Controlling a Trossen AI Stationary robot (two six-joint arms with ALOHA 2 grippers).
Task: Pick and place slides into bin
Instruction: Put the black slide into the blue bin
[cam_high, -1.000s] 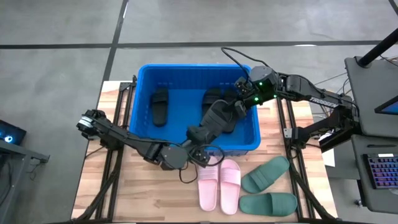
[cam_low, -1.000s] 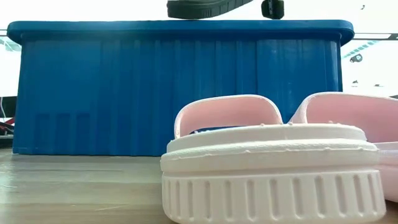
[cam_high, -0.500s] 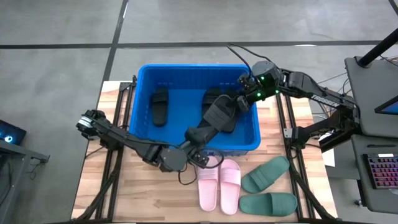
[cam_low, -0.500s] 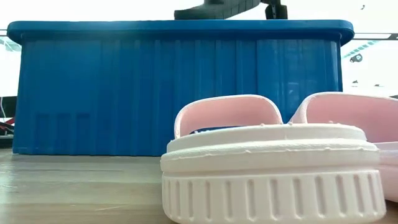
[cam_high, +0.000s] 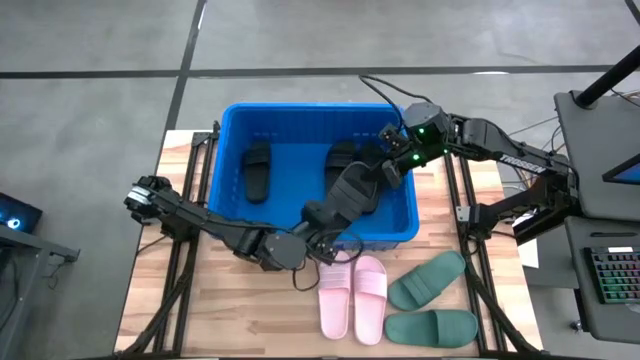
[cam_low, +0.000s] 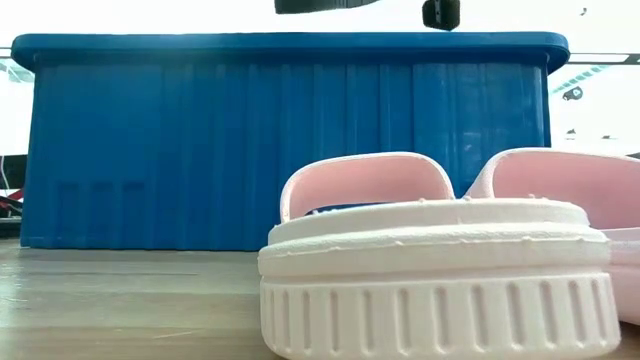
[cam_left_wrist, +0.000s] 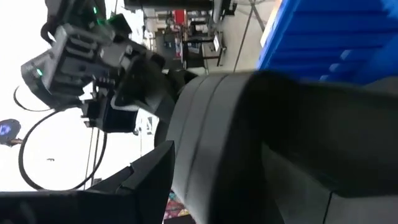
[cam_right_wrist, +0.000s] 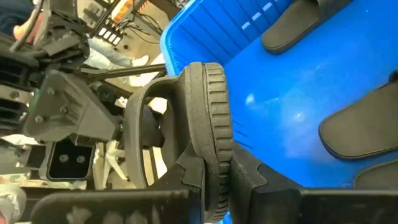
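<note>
High view shows one black slide (cam_high: 350, 190), the left pincer (cam_high: 318, 214) part open at one end and the right pincer (cam_high: 388, 168) clenched on the other, holding it above the bin (cam_high: 232, 120), probably to drop it among the others.

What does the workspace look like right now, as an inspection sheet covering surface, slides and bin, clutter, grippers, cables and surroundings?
Surface: wooden plank table.
Job's things: blue bin holds at least two black slides; a held black slide hangs above it; pink pair and green pair lie on the table in front of the bin.
Clutter: nothing seen.
Grippers: right gripper has its jaws shut on the held black slide; left gripper is at its other end.
Cables: black cable loops in the air near the left gripper.
Surroundings: grey floor; keyboard at right.
</note>
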